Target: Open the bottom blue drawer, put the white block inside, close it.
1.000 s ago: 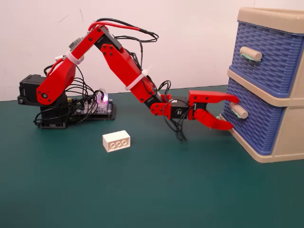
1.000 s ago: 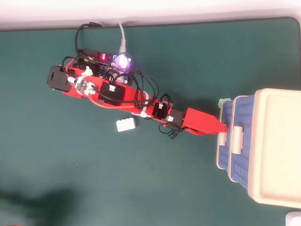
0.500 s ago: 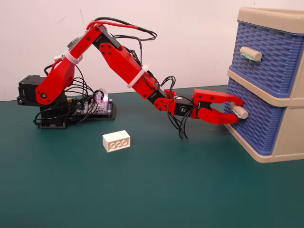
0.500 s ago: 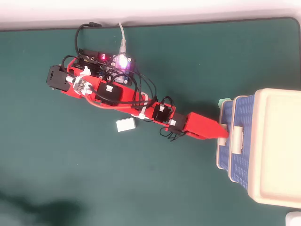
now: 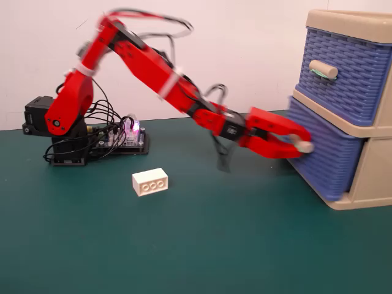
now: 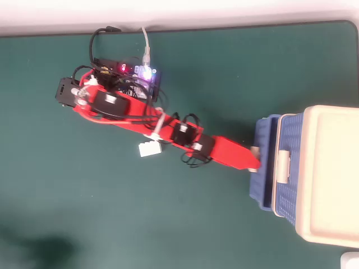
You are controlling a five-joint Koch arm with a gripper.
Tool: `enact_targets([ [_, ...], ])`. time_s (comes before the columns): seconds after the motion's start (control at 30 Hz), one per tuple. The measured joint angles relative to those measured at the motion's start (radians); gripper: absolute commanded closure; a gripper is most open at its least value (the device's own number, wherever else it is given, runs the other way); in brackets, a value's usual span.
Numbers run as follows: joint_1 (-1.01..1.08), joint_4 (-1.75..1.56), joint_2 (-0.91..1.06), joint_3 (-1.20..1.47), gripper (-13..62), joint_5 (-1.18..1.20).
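From my remote seat I see a dark green matte table mat (image 5: 184, 245) filling the whole work surface. Behind it in the fixed view rises a plain off-white wall (image 5: 245, 49), bare but for a few faint scuff marks near its upper left. In the overhead view the mat's far edge ends with a rounded corner against a pale whitish strip (image 6: 224, 11). Light is even and soft, and a dim blurry shadow lies on the mat at lower left (image 6: 39, 246).
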Motion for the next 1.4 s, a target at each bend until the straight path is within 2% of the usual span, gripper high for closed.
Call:
enact_targets([
  [0.27,0.020,0.006,0.449,0.548,56.7,0.020],
  [0.3,0.028,0.011,0.483,0.566,52.3,0.020],
  [0.4,0.035,0.041,0.545,0.612,18.1,0.040],
  [0.43,0.034,0.057,0.565,0.623,14.8,0.057],
  [0.57,0.040,0.092,0.699,0.630,14.5,0.080],
  [0.67,0.091,0.282,0.874,0.632,14.9,0.094],
  [0.77,0.156,0.621,1.040,0.592,15.3,0.110],
  [0.83,0.225,0.960,1.111,0.476,15.4,0.172],
  [0.97,0.347,1.493,1.094,0.210,15.4,0.391],
  [1.1,0.416,1.807,0.923,0.021,15.5,0.552],
  [1.23,0.449,1.914,0.864,0.017,15.6,0.600],
  [1.4,0.459,1.870,0.828,0.017,15.6,0.607],
])
